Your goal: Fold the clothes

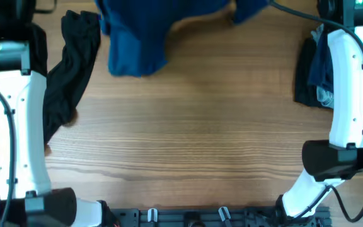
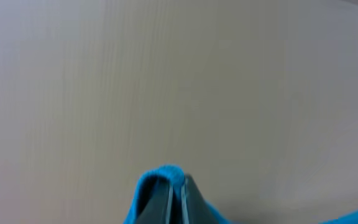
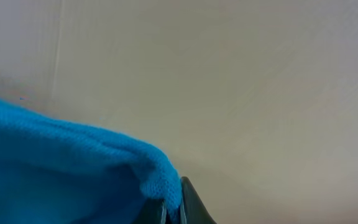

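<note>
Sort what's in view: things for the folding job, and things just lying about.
Job: blue T-shirt, pinched in left claw and right claw; black garment, left; dark pile, right.
Lying about: wooden table; black rail along its near edge.

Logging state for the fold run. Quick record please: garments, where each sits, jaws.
shirt: blue, held up above the table, runs past the overhead frame's top edge
black garment: left side, strung out, unfolded
pile: dark and pale pieces, right edge, partly under the right arm
left jaws: shut on shirt fabric
right jaws: shut on shirt fabric
</note>
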### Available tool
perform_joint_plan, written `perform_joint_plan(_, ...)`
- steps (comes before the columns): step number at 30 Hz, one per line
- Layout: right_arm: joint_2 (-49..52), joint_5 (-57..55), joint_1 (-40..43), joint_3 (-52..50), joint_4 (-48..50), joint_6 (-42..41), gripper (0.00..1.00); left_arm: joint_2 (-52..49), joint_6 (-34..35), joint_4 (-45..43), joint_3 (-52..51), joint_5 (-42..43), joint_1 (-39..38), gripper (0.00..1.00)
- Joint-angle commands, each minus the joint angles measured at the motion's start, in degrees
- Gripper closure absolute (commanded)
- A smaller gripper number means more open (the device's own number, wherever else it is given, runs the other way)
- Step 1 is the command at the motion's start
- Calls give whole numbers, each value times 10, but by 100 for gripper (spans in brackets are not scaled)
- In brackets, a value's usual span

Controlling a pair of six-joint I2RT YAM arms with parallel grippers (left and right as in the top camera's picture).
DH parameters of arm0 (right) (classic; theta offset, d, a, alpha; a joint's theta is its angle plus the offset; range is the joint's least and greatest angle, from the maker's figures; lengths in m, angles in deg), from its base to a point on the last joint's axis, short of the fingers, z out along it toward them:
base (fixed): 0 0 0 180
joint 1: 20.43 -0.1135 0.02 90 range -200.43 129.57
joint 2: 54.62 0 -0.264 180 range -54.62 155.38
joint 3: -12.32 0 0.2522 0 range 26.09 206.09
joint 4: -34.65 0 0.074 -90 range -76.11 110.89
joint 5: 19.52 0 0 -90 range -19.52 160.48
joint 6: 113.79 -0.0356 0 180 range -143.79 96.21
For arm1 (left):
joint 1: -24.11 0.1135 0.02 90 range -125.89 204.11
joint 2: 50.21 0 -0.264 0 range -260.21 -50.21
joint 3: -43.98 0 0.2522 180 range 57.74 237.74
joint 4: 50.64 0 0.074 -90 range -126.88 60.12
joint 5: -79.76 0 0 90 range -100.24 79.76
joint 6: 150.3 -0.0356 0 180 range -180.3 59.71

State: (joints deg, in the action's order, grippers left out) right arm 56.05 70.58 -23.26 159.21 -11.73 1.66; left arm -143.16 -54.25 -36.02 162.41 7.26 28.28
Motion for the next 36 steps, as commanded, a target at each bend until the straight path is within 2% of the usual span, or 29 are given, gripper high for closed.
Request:
perform_joint_plan(1,15,0,14,7,-28,-33,96,-43,-44,65,2,-10,6,96)
perform_joint_plan(5,15,0,21,7,-63,-34,96,-64,-44,97,2,-10,10,96)
perform_joint_plan(9,15,28,22,7,-56,-40,96,-57,-43,45,3,-10,17,96)
perform_joint_plan(11,20,38,22,7,-13,-39,96,-59,-41,-11,3,-15,21,96)
perform_joint_plan(14,27,38,22,7,87,-47,96,-76,-34,-177,3,-55,18,96)
perform_joint_plan(16,27,38,22,7,130,-63,96,-80,2,-278,5,-110,16,96)
perform_joint_plan(18,26,38,22,9,158,-76,96,-80,34,-339,27,-131,13,96)
perform_joint_plan(20,25,38,22,9,173,-76,96,-80,39,-336,67,-129,12,96)
perform_joint_plan(24,26,38,26,9,181,-75,96,-80,38,-273,142,-88,4,96)
perform_joint_plan(27,26,38,34,9,181,-76,96,-84,34,-268,143,-88,5,96)
perform_joint_plan(33,18,38,40,9,204,-76,96,-91,33,-322,143,-112,5,96)
perform_joint_plan(36,17,37,42,9,212,-75,96,-92,32,-297,143,-112,5,96)
